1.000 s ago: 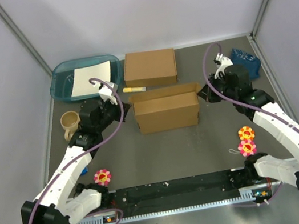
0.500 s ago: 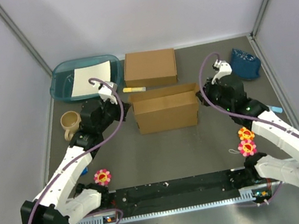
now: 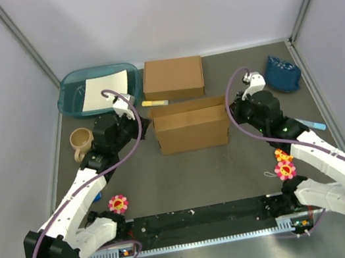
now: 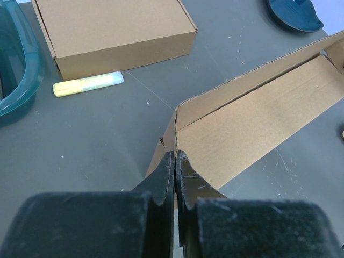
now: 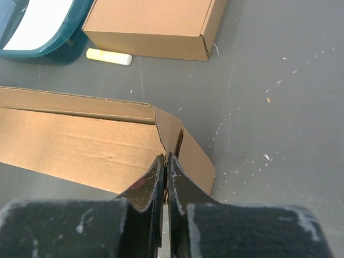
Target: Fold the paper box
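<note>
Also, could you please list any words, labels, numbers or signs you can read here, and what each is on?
There is no readable text in any view.
The half-folded box and the closed box are plain brown.
The white sheet in the tray looks blank.
The yellow marker shows no legible print.
The flower shapes are pictures only.

Matt cardboard paper box (image 3: pixel 193 131); tray (image 3: pixel 69 100) probably glossy plastic.
</note>
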Action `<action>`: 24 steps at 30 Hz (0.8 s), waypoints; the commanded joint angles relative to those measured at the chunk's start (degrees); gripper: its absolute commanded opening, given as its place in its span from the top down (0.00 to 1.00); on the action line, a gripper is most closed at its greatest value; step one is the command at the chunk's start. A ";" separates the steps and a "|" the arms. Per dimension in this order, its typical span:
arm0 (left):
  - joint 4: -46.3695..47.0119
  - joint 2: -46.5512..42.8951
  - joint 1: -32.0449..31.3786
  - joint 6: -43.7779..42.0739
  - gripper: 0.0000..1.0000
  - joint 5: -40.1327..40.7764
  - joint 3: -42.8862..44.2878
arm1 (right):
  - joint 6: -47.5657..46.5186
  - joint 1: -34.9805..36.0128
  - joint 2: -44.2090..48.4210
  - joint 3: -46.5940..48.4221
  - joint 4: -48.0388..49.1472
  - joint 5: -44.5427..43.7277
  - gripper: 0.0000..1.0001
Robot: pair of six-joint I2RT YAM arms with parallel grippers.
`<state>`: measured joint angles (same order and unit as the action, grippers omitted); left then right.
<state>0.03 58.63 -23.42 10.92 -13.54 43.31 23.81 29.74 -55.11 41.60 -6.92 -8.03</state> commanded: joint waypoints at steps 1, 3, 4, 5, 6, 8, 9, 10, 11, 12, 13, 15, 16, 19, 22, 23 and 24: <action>2.16 -0.97 -1.63 1.21 1.00 -2.90 0.11 | -3.60 1.99 -1.49 -0.82 -8.64 3.02 1.00; 2.16 -0.89 -1.63 1.21 1.00 -2.98 -0.07 | -4.30 1.91 -1.40 -0.74 -8.81 2.85 1.00; 2.16 -0.80 -1.63 1.12 1.00 -3.07 -0.07 | -4.56 1.99 -1.40 -0.82 -8.90 2.59 1.00; 2.16 -0.80 -1.63 1.12 1.00 -2.98 -0.07 | -5.00 1.91 -1.40 -0.74 -9.08 2.50 1.00; 2.08 -0.89 -1.63 1.12 1.00 -2.98 0.02 | -5.18 1.90 -1.40 -0.74 -9.08 2.41 1.00; 2.08 -0.80 -1.63 0.95 1.00 -2.81 0.11 | -5.79 1.99 -1.40 -0.56 -9.26 2.32 1.00; 1.99 -0.80 -1.72 0.86 1.00 -2.72 0.28 | -5.88 1.99 -1.40 -0.56 -9.43 2.32 1.00; 1.81 -0.80 -1.63 0.69 1.00 -2.72 0.37 | -6.14 1.91 -1.31 -0.39 -9.69 1.97 1.00; 1.81 -0.80 -1.63 0.60 1.00 -2.72 0.37 | -6.67 1.99 -1.49 -0.30 -9.78 1.88 1.00; 1.73 -0.71 -1.63 0.60 1.00 -2.55 0.46 | -6.85 1.99 -1.40 -0.12 -9.87 1.79 1.00; 1.73 -0.71 -1.63 0.42 1.00 -2.54 0.46 | -7.20 1.91 -1.40 0.05 -10.04 1.62 1.00; 1.73 -0.71 -1.63 0.42 1.00 -2.54 0.46 | -7.38 1.99 -1.40 0.23 -10.22 1.53 1.00; 1.73 -0.71 -1.63 0.68 1.00 -2.54 0.46 | -7.46 1.91 -1.49 0.23 -10.22 1.62 1.00; 1.73 -0.62 -1.63 1.73 1.00 -3.07 0.90 | -7.47 1.91 -2.01 -0.29 -10.22 1.53 1.00; 2.69 -1.06 -1.63 3.84 1.00 -4.12 1.16 | -7.20 1.90 -2.37 -1.09 -10.05 1.62 1.00; 3.74 -1.32 -1.63 4.63 1.00 -4.47 1.16 | -7.11 1.90 -2.37 -1.44 -9.96 1.62 1.00; 4.36 -1.59 -1.63 6.38 1.00 -4.91 1.16 | -7.03 1.90 -2.28 -1.53 -9.78 1.62 1.00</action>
<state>0.25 58.52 -23.73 12.19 -13.04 43.31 17.96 30.28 -55.29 42.11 -8.25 -8.47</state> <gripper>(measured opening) 0.014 0.008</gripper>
